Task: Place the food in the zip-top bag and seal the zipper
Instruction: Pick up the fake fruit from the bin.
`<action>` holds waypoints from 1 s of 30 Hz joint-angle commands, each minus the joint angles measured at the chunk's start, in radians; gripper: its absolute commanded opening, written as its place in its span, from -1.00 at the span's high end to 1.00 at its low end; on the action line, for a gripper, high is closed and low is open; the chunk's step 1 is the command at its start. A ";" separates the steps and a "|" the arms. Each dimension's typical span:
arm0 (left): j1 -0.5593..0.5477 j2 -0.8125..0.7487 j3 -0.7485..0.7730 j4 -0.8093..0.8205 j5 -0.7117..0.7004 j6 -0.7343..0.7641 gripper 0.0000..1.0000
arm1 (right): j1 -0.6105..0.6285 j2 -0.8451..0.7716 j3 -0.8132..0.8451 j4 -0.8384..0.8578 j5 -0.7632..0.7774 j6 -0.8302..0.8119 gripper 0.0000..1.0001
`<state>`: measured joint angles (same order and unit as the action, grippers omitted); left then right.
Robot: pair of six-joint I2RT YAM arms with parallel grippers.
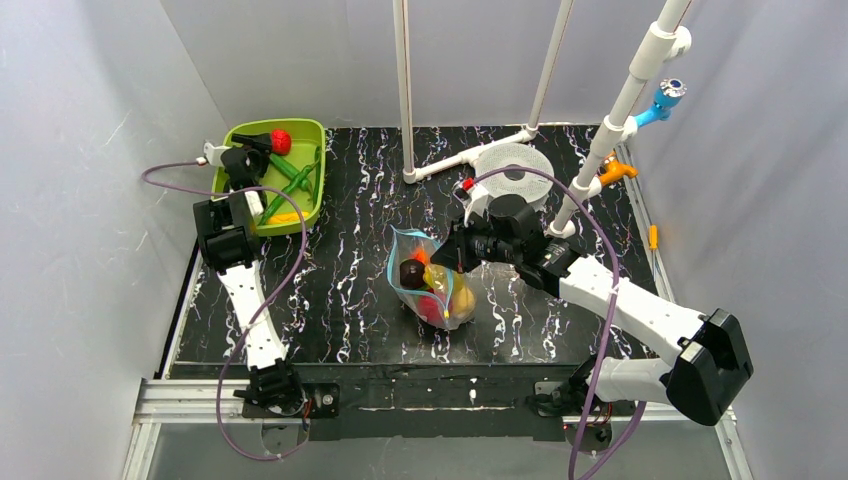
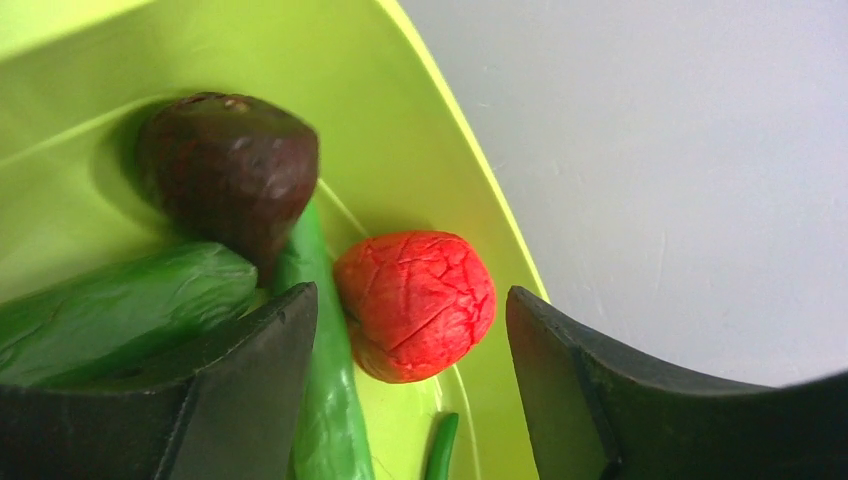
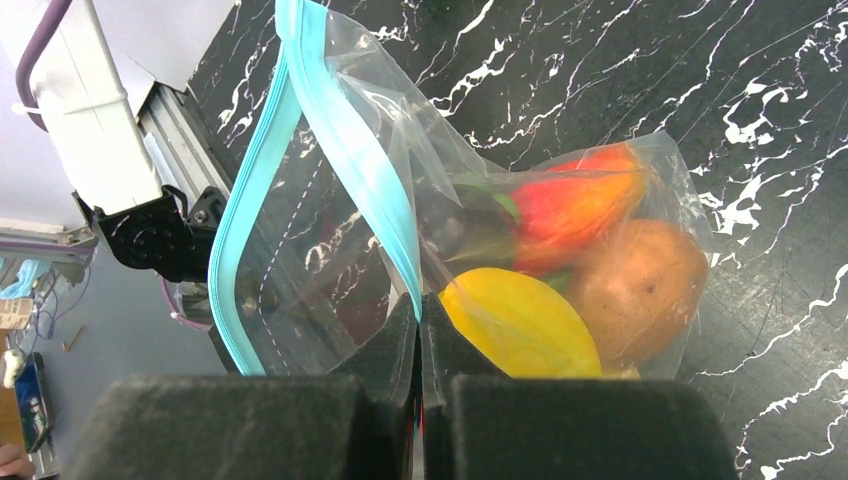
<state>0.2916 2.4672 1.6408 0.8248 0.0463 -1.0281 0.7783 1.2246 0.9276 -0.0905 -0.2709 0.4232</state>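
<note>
The top external camera sits above and behind the arm bases and looks steeply down, far enough back to take in the whole table (image 1: pixel 350 200) and both arms. The left wrist camera peers out between the tips of the left gripper (image 2: pixel 410 300), very near, into a corner of the lime-green tray (image 2: pixel 420 130) (the top view holds that tray at far left). The right wrist camera looks along the right gripper (image 3: pixel 420 320), close on the zip-top bag (image 3: pixel 330 230), which the top view shows mid-table.

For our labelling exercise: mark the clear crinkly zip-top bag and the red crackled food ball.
clear crinkly zip-top bag (image 3: pixel 310 240): right wrist view, upper wall.
red crackled food ball (image 2: pixel 415 305): left wrist view, its centre.
</note>
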 commanded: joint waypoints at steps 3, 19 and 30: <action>-0.003 -0.006 0.048 0.035 0.008 0.003 -0.42 | -0.005 0.003 0.043 0.008 0.005 0.008 0.97; -0.053 -0.018 0.056 -0.083 -0.102 0.105 -0.67 | -0.011 -0.002 0.036 0.012 0.015 0.004 0.97; -0.104 0.016 0.114 -0.147 -0.157 0.196 -0.63 | -0.024 0.005 0.035 0.010 0.020 0.004 0.97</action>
<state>0.2156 2.4691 1.7158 0.7357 -0.0622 -0.9122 0.7638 1.2304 0.9276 -0.0998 -0.2613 0.4237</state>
